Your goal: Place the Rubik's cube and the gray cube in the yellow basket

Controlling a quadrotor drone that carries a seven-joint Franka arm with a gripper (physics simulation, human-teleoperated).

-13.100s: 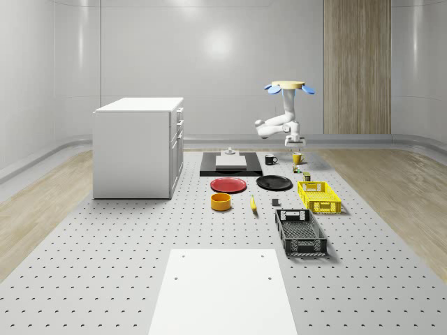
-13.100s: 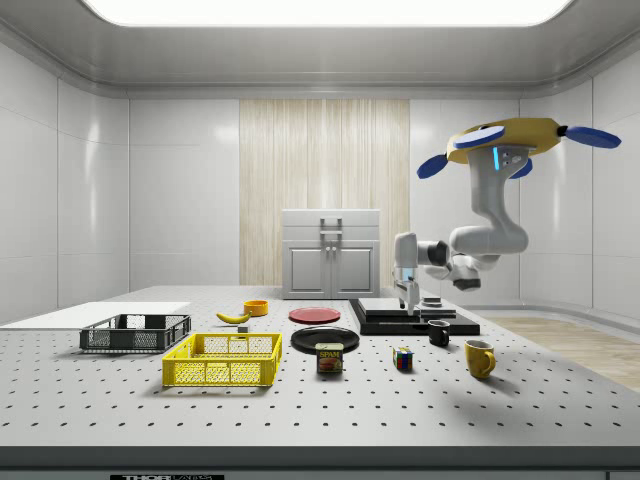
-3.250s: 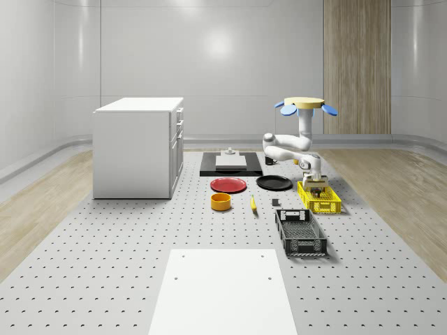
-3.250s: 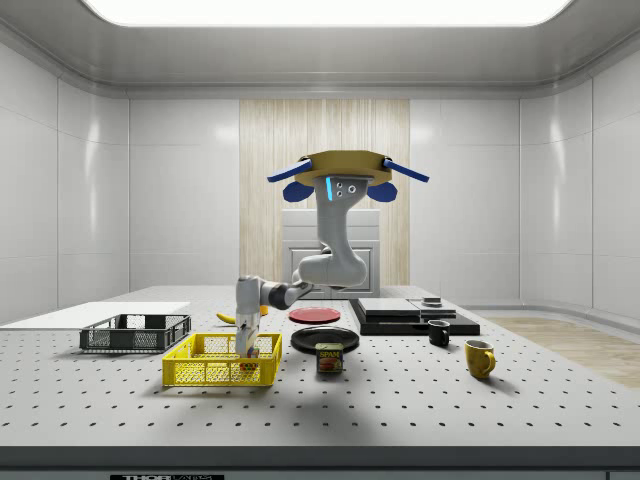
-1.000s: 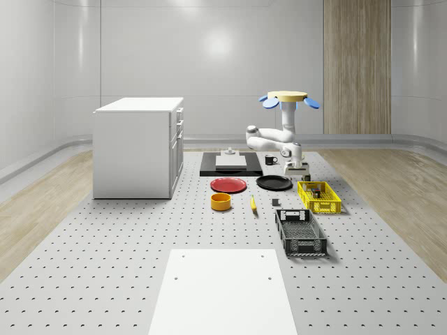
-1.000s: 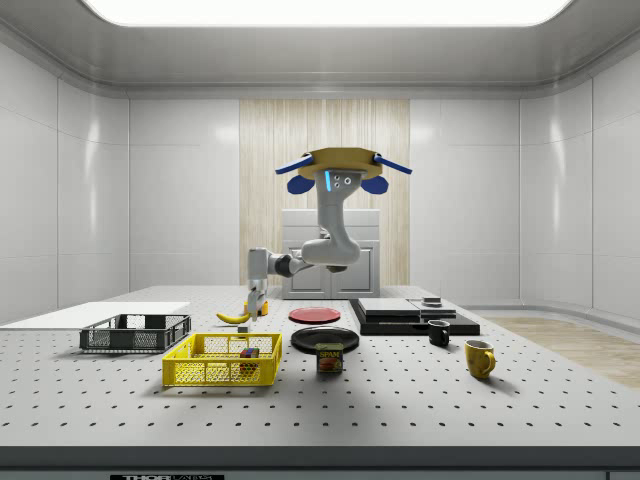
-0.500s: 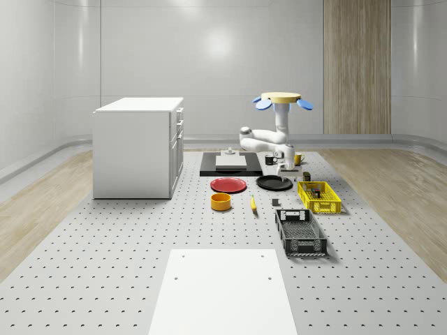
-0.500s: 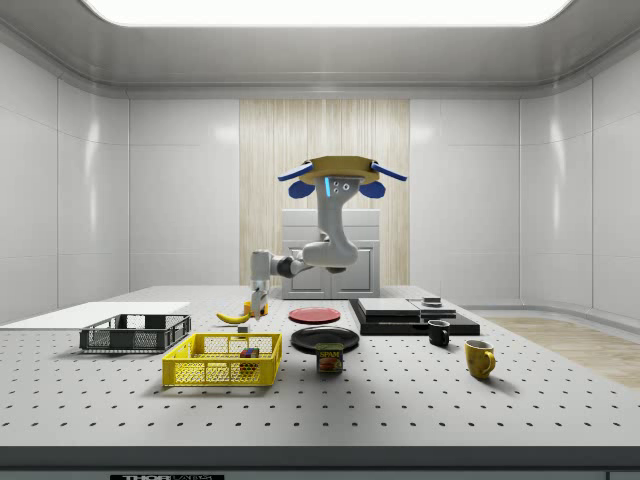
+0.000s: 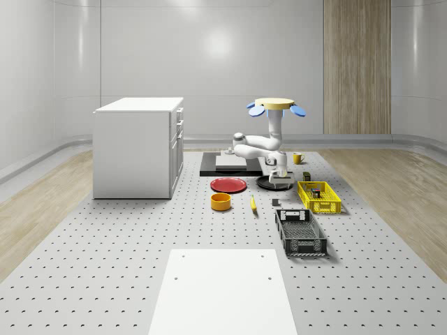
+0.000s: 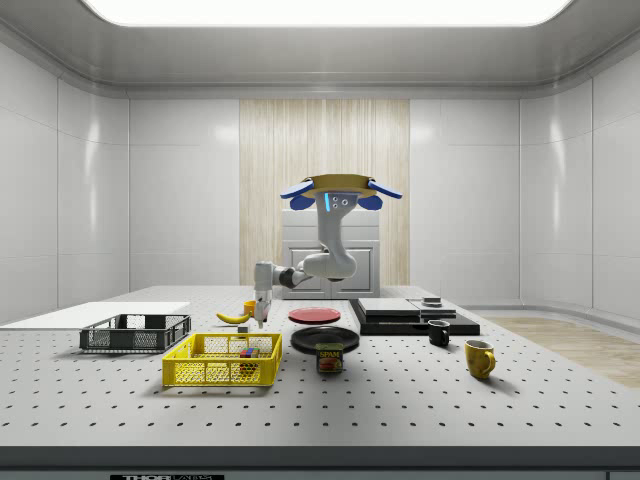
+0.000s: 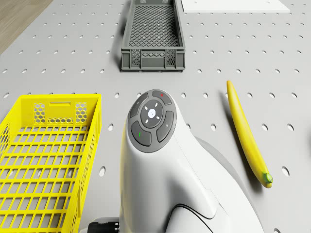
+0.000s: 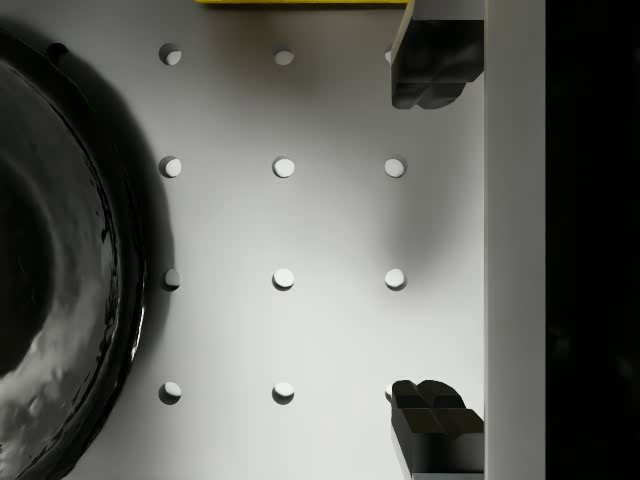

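Drone point(image 9: 274, 105) in hover above the far half of the surface point(image 9: 105, 279), roughly over the black plate point(image 9: 269, 184); no contact with anything below. In the side view, drone body point(image 10: 340, 190) high above the red plate point(image 10: 315, 314).

Arm point(image 11: 160, 160) bent down and toward the side view's left, wrist pointing straight at the surface.

Claw point(image 12: 435, 245) low over bare perforated surface, between black plate point(image 12: 50, 270) and yellow basket point(image 12: 300, 3). Fingers point(image 12: 435, 65) spread well apart, nothing between them. Claw point(image 9: 280, 179) at the plate's edge on the whole-scene view's right; in the side view, claw point(image 10: 261, 316) above the basket's far side, clear of it.

Rubik's cube point(image 10: 245, 352) inside the yellow basket point(image 10: 222, 360), toward the end nearest the can point(image 10: 330, 357). Also visible as a dark block point(image 9: 316, 190) within the basket point(image 9: 319, 197).

Gray cube point(image 9: 276, 203) on the surface, outside the basket, between banana point(image 9: 253, 203) and basket, near the far end of the black crate point(image 9: 300, 232).

Elsewhere on the surface:
- orange bowl point(image 9: 221, 202) beside the banana
- yellow mug point(image 10: 479, 358) and black mug point(image 10: 438, 332) well apart from the basket, toward the side view's right
- white cabinet point(image 9: 138, 146) at the whole-scene view's left
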